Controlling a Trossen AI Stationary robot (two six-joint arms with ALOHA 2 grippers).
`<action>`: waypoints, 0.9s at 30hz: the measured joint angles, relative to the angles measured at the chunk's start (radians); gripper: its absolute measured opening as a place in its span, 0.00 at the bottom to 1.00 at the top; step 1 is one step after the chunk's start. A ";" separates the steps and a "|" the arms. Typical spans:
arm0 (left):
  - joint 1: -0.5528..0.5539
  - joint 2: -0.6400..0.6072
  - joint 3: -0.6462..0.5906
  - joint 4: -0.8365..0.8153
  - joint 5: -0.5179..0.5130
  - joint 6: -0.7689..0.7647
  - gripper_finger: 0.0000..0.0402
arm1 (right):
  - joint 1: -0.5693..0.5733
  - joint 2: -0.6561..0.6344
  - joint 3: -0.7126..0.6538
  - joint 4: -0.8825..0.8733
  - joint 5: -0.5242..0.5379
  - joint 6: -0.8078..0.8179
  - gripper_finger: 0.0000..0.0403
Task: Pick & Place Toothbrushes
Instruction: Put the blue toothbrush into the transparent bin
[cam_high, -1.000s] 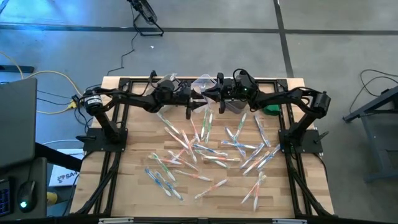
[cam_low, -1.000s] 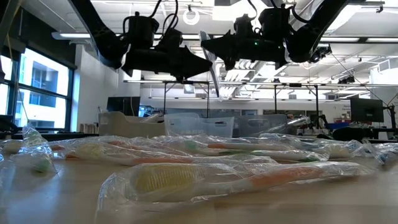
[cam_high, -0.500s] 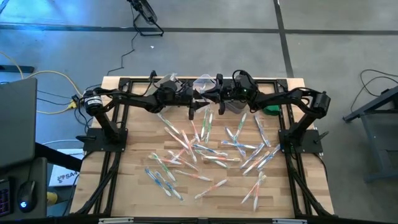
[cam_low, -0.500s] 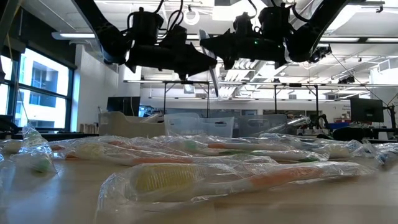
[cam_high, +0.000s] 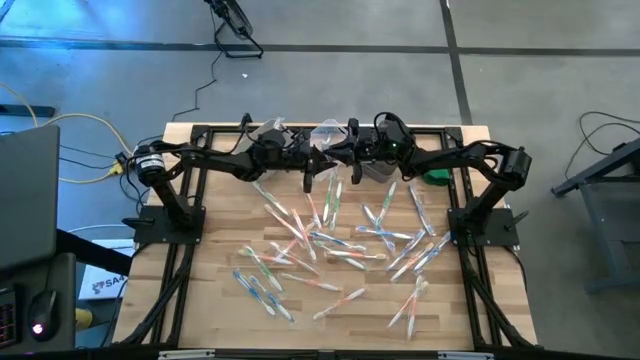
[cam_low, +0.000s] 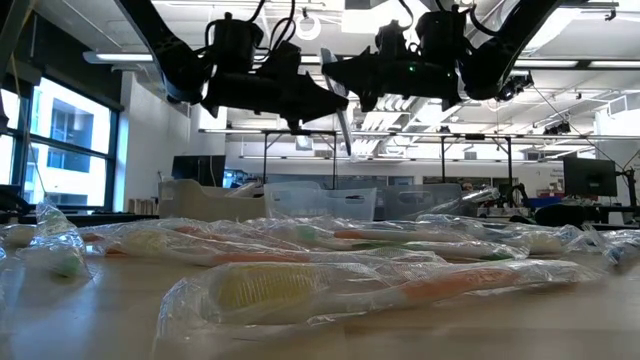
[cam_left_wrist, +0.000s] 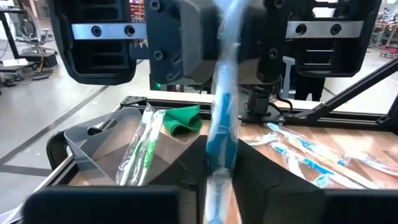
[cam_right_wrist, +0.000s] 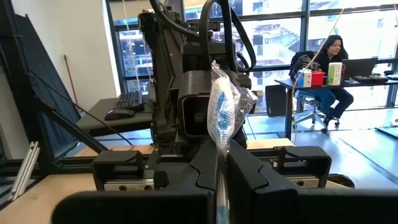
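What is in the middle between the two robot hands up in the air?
A blue toothbrush in a clear wrapper. The left gripper and right gripper both pinch it, facing each other, as both wrist views show.

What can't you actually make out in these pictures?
- High view: whether both grippers grip the blue toothbrush; too small.
- Left wrist view: the blue toothbrush hides part of the right gripper.
- Right wrist view: the wrapper hides the left gripper.
- Low view: bin contents hidden behind walls and wrappers.

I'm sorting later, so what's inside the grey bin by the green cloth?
The grey bin holds wrapped green-handled toothbrushes, seen from the left wrist. Its near end is hidden behind the pincer fingers.
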 joint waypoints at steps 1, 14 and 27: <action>0.000 0.000 0.000 -0.003 0.000 0.000 0.11 | 0.000 0.000 0.000 0.000 -0.001 -0.001 0.01; 0.000 -0.001 0.000 -0.016 0.001 0.003 0.09 | 0.000 0.000 0.000 -0.006 -0.003 0.000 0.06; 0.000 -0.001 -0.001 -0.042 0.017 0.003 0.08 | -0.003 -0.011 0.000 -0.025 -0.088 0.097 0.30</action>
